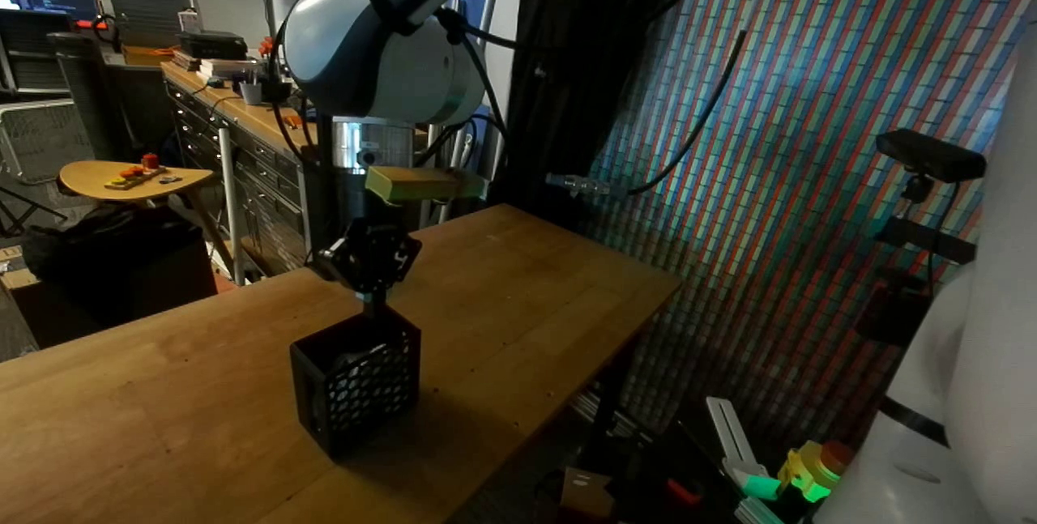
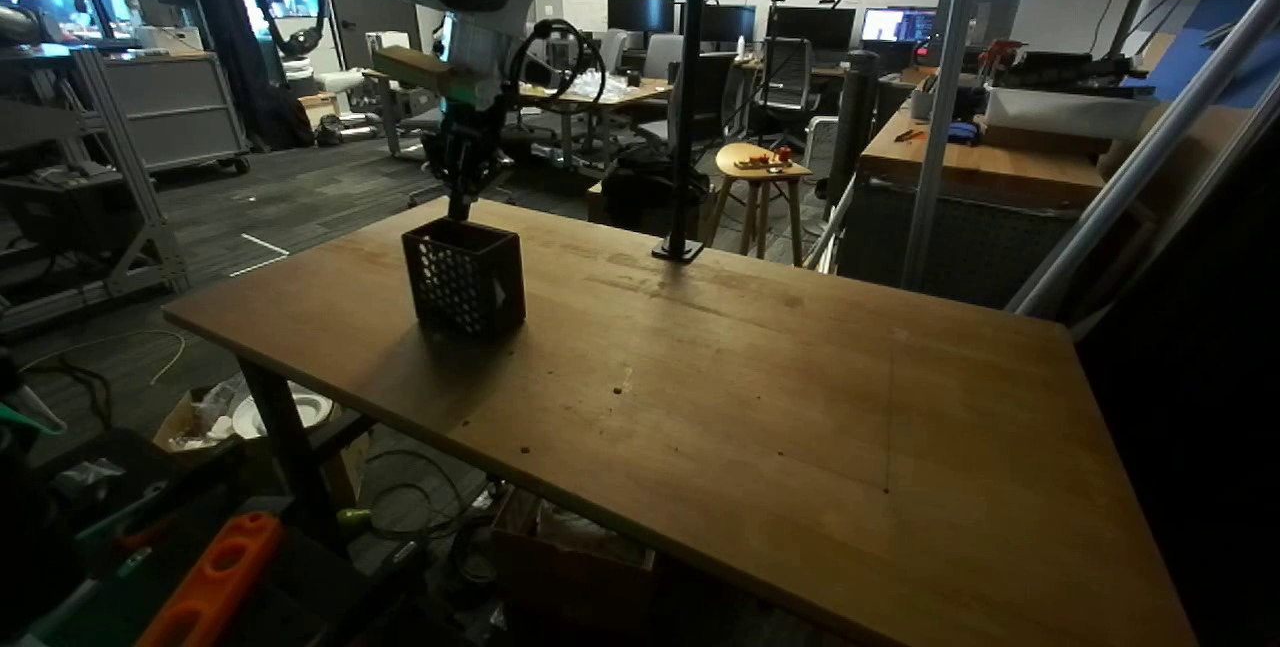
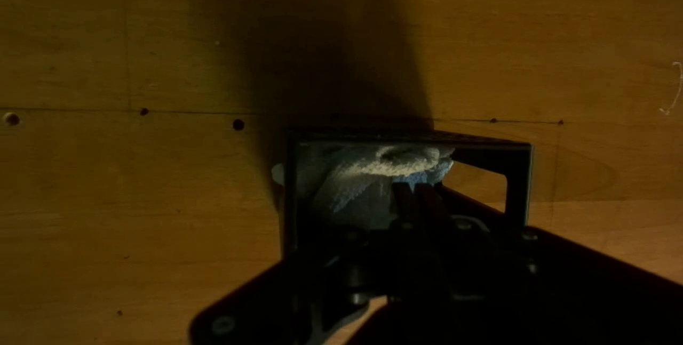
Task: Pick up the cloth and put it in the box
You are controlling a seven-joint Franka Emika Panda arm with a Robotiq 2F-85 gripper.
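Note:
The black box [image 1: 314, 394] with lattice sides stands upright on the table, seen in both exterior views, its top open. Inside it lies the crumpled grey-white cloth [image 3: 368, 171], bunched against one wall. A small pale bit of the cloth [image 3: 278, 174] pokes out past the box rim on the left of the wrist view. My gripper [image 3: 413, 186] points down over the opening, its fingers nearly together, with a sliver of bluish fabric between the tips. It appears shut on the cloth's edge. The dark gripper body covers the lower part of the box.
The wooden table [image 2: 760, 427] carries the box near one end. A black pole [image 2: 678, 247] stands on a base at the table's edge. Beyond the table are a small wooden stool [image 1: 136, 176] and a long workbench [image 2: 990, 167].

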